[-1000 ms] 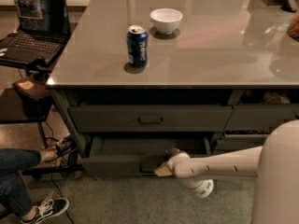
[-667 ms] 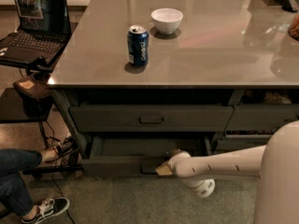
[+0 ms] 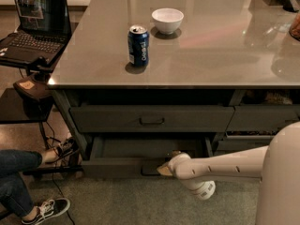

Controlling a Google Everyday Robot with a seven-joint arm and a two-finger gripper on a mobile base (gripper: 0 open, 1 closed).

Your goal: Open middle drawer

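The middle drawer (image 3: 117,168) is the wide, shallow dark grey one low under the tabletop. It stands pulled partly out toward me, with its plain grey inside (image 3: 150,147) showing. Its small dark pull handle (image 3: 150,169) sits at the centre of the front. My gripper (image 3: 162,169) is at the handle's right end, touching or nearly touching it. The white arm (image 3: 220,167) reaches in from the right.
Above the open drawer is a taller-fronted shut drawer (image 3: 151,119). A narrower drawer (image 3: 262,118) lies to its right. On the grey tabletop (image 3: 211,55) stand a blue can (image 3: 138,46) and a white bowl (image 3: 167,20). At the left are a laptop (image 3: 35,20) on a stand and a seated person's legs (image 3: 28,182).
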